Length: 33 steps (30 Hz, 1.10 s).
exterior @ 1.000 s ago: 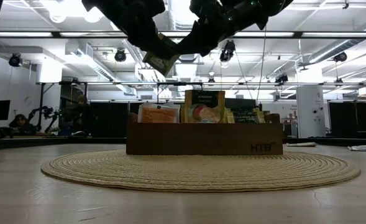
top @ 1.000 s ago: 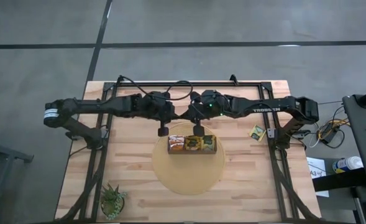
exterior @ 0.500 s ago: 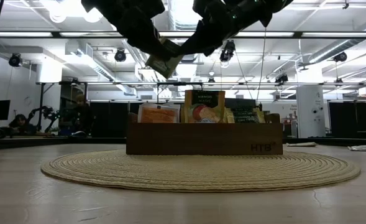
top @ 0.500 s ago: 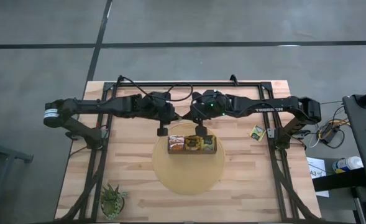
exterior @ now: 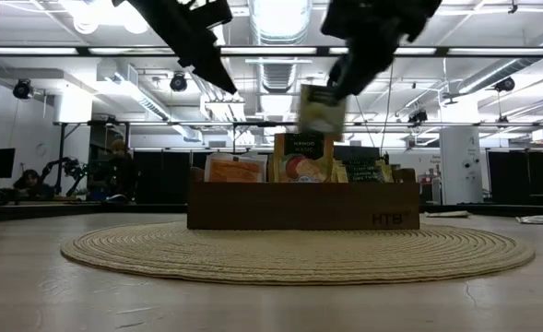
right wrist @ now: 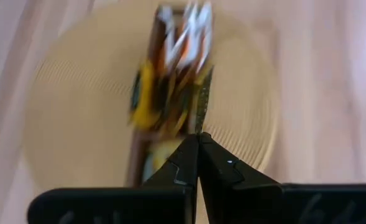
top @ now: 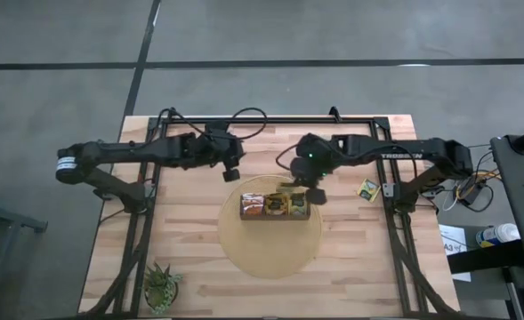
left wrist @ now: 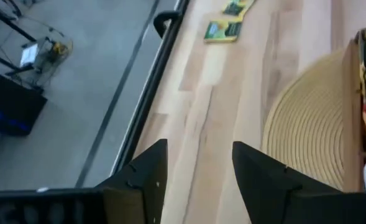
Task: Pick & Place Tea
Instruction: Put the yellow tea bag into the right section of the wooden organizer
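Left end effector [top: 231,174] sits just left of centre frame, fingers apart, holding nothing. Right end effector [exterior: 331,92] is pinched on a tea sachet [exterior: 321,109] by its top edge, dangling above the wooden box [exterior: 302,205] mid-frame. Could easily snag the sachets standing up in there, or slip out.

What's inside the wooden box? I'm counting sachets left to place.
The wooden box holds upright tea sachets; its wall hides their lower parts, so no count.
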### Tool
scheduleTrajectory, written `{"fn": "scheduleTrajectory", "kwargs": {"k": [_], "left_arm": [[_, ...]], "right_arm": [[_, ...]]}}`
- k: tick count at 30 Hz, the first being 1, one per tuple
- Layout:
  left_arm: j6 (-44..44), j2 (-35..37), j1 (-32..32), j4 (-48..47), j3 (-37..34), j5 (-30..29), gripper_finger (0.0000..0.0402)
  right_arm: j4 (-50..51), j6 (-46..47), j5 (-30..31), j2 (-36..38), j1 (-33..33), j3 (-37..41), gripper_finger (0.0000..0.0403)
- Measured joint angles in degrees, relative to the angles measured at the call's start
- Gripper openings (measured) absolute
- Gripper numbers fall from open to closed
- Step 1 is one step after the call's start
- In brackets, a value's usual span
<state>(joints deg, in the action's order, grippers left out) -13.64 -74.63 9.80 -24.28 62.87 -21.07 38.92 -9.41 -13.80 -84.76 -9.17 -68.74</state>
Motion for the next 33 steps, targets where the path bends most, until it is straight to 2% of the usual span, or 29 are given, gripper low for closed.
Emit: {"fn": "scheduleTrajectory", "kwargs": {"k": [6,12,20,29,33], "left_arm": [[-0.18,0.78,0.00,3.93,-1.51,0.86,0.0174],[-0.25,0.81,0.10,7.74,-4.30,1.08,0.0174],[-0.10,0.81,0.11,8.71,-5.17,2.13,0.0174],[-0.44,0.81,0.11,10.73,-5.17,2.15,0.0174],[-1.17,0.83,0.11,10.79,-5.17,2.15,0.0174]], "right_arm": [[7.25,2.58,-0.37,0.62,3.13,0.38,0.0008],[6.94,7.04,-0.17,0.38,5.90,3.20,0.0008],[-4.51,9.70,1.59,0.36,6.58,12.57,0.0008],[-8.03,11.83,1.79,0.30,6.54,17.56,0.0009],[-8.22,11.33,1.80,0.30,6.54,17.36,0.0033]]}}
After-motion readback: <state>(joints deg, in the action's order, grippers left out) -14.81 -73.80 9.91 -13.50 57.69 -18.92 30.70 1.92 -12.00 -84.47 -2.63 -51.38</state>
